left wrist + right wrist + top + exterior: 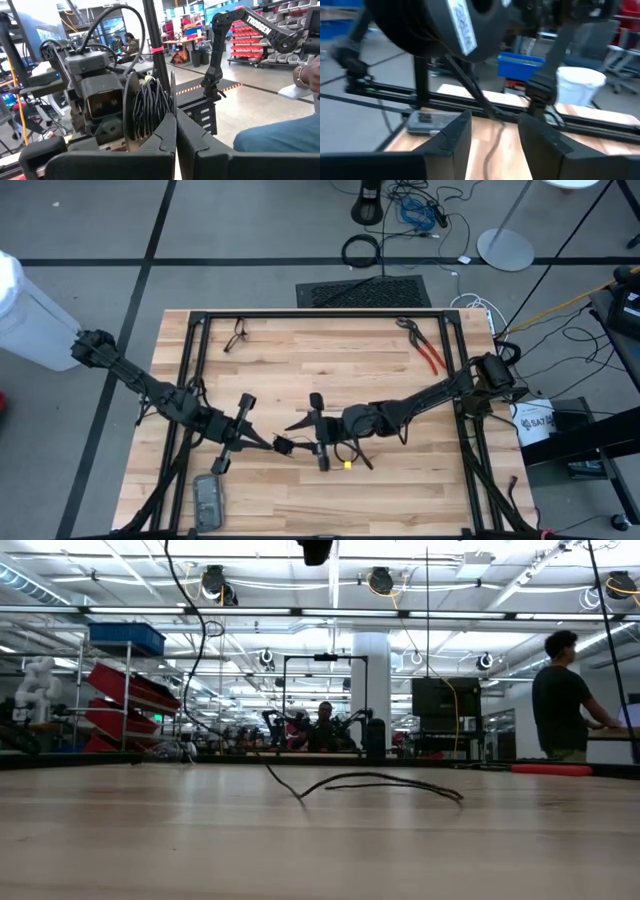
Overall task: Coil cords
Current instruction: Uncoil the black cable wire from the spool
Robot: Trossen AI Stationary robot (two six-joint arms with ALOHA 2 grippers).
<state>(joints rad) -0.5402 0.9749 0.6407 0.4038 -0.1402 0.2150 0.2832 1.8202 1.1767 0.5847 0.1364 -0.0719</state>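
Observation:
A black reel (150,105) wound with the thin black cord hangs above the table's near middle (284,446). My left gripper (176,125) comes from the left (270,443), shut at the reel's rim. From the reel (430,25) the cord (479,97) drops to the wood, and its loose end (390,780) lies there in a flat loop. My right gripper (495,125) comes level from the right (298,426). It is open, just below and short of the reel, with nothing between its fingers. My left gripper pinches the thin edge of one reel disc (172,102) between its two shut fingers, coming level from the table's left. The reel stands on edge beyond the fingertips, lifted clear of the table, with slack cord trailing down from it.
Red-handled pliers (430,350) lie at the far right and a small black clip (237,335) at the far left. A grey flat device (208,500) sits at the near left edge. A black frame rail (320,313) borders the table. A person (560,690) stands in the room beyond.

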